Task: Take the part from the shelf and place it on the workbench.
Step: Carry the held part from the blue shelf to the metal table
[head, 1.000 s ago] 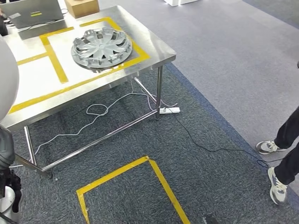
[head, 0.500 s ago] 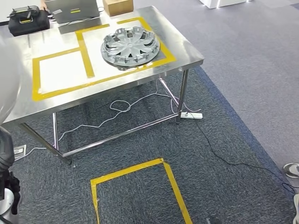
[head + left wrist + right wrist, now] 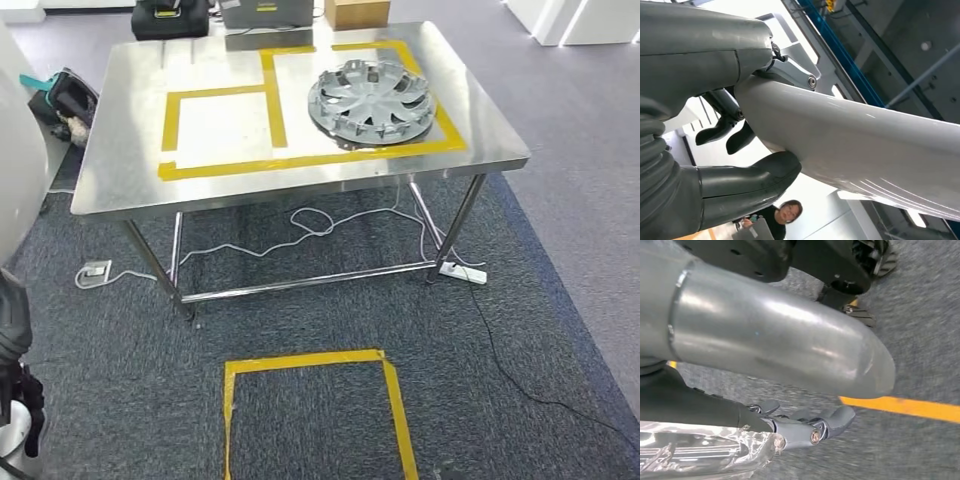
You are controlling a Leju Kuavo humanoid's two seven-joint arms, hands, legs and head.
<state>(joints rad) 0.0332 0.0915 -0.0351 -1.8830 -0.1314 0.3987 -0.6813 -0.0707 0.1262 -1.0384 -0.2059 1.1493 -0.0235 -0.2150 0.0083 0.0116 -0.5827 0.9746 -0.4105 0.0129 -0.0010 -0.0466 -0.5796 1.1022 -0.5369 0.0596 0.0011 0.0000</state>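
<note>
The part is a large smooth white curved panel. My left hand grips its edge, the thumb pressed under it and darker fingers over it. In the head view the panel rises along the left edge. The steel workbench stands ahead, marked with two yellow taped boxes; the left box frames bare white surface. My right hand hangs over the carpet with its fingers stretched out and nothing between them.
A silver hubcap lies in the right taped box. A laptop, a cardboard box and a black bag stand along the far edge. Cables and a power strip lie under the table. A yellow taped square marks the carpet.
The whole picture has shifted: my view swung left, so the table now sits centred and squarer ahead. The person's legs at the right have left the picture.
</note>
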